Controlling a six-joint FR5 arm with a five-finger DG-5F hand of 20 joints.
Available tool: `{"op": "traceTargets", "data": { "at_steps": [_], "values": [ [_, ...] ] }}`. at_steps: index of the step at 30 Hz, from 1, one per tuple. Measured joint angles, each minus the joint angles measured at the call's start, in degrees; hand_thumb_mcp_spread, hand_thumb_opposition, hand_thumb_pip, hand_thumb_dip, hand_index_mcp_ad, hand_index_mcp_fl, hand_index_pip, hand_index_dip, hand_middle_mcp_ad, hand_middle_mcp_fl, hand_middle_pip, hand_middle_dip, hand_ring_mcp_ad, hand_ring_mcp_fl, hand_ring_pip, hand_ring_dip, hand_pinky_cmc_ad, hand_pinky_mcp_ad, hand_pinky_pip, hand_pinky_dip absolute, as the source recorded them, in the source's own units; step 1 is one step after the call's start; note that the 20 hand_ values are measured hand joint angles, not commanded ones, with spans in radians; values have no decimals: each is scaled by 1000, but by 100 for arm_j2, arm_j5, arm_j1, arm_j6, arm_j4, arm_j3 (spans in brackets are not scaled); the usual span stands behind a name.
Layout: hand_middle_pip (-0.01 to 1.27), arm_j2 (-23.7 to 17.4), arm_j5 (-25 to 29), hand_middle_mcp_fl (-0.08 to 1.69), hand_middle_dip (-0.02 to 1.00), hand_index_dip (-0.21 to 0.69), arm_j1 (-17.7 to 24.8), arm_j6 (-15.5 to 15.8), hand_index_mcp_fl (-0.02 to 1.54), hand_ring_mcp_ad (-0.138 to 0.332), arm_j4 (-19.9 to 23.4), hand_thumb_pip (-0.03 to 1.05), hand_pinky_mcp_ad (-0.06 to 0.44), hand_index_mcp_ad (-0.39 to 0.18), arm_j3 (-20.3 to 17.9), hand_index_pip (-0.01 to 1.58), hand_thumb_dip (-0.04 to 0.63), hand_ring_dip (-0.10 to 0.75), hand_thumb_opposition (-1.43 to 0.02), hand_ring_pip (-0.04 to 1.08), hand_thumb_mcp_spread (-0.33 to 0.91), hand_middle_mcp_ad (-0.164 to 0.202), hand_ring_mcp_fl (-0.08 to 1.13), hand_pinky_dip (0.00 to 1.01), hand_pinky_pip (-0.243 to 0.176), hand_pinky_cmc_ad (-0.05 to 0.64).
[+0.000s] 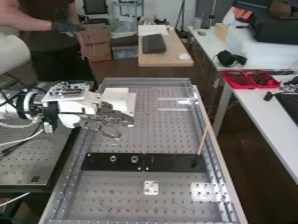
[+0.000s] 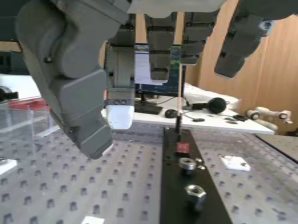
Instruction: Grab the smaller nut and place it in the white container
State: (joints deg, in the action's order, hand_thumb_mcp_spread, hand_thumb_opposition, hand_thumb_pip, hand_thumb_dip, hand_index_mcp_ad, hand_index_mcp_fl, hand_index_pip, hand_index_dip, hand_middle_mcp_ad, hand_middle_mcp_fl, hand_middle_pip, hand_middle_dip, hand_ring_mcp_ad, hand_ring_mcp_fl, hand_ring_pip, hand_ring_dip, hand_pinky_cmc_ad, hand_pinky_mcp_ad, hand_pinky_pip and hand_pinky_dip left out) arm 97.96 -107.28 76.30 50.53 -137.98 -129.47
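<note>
Dark grey, the hand (image 1: 110,120) hangs beyond the bar (image 1: 174,162), its fingers (image 2: 160,52) apart and, as far as we see, empty. We can see where the smaller nut is, but a reach on a guess could close on the larger nut (image 1: 113,159) or knock the bearing (image 1: 134,159). Moving carelessly, we might also clip what looks like the container (image 1: 118,95) beside the hand.

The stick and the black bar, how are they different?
The stick is skinny, but the bar is wide. The stick is mostly light brown; the bar is black. The stick stands up, while the bar lies flat. Both are long and straight.
</note>
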Motion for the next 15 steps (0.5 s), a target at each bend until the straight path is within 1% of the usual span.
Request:
{"op": "traceTargets", "data": {
  "at_steps": [5,8,9,10,11,12,15],
  "values": [
    [122,-2,-195,199,253,284,306,-63,382,112,-137,597,267,-103,127,1524,216,143,-930,91,469,75,14,173,37,330],
    [122,21,-330,199,253,284,497,-100,382,112,-221,597,267,-103,212,1524,216,157,-930,101,469,75,14,173,37,330],
    [122,37,-379,199,253,284,569,-109,382,112,-258,597,267,-103,244,1524,216,157,-930,101,469,80,14,173,37,330],
    [122,63,-442,199,253,284,655,-117,382,113,-297,597,267,-103,283,1524,216,157,-930,101,469,73,14,173,37,328],
    [122,75,-469,199,253,284,689,-121,382,113,-313,597,267,-103,298,1524,216,157,-927,101,469,79,14,173,37,330],
    [122,108,-533,199,253,284,773,-136,382,112,-350,597,267,-103,334,1524,216,157,-930,101,469,73,12,173,33,328],
    [122,179,-655,199,253,284,940,-190,382,108,-399,597,267,-103,400,1524,216,157,-930,101,469,75,12,173,37,330]
  ]
}}
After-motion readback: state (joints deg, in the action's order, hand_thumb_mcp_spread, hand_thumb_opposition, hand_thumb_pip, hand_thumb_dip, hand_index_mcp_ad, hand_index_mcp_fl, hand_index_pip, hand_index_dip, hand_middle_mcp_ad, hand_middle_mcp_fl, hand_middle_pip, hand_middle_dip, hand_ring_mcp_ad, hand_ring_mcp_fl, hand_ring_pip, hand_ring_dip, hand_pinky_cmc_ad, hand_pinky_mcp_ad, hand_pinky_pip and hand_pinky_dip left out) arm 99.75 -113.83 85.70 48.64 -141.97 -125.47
